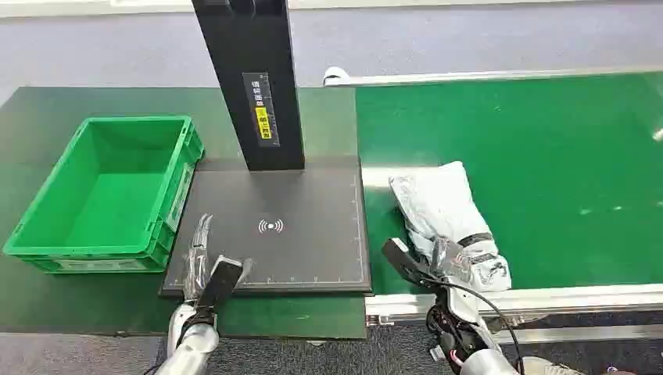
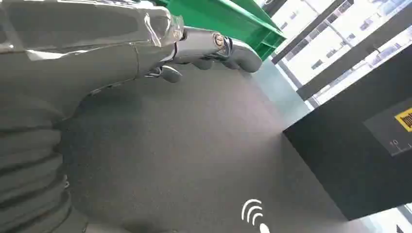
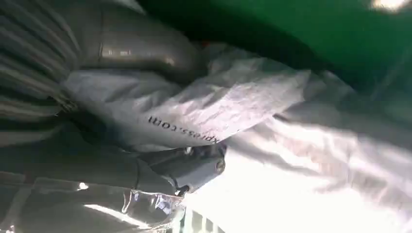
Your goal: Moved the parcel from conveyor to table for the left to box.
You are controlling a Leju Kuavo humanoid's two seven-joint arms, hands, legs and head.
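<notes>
Green conveyor belt (image 1: 547,148) is filling the right side of the head view, with a dark green counter (image 1: 47,117) lying to its left. On that counter a black scanner mat (image 1: 305,250) is lying under a black upright post (image 1: 254,78), and a green crate (image 1: 109,191) is sitting just beside the mat's left edge. The white parcel (image 1: 442,211), a crumpled plastic mailer, is lying on the belt near its front rail, just right of the mat. The right hand (image 1: 449,262) is gripping the parcel's near end; the right wrist view is showing the thumb and a finger (image 3: 194,165) pressing into the wrinkled plastic. The left hand (image 1: 207,266) is hovering over the mat's front left corner, fingers spread and holding nothing.
</notes>
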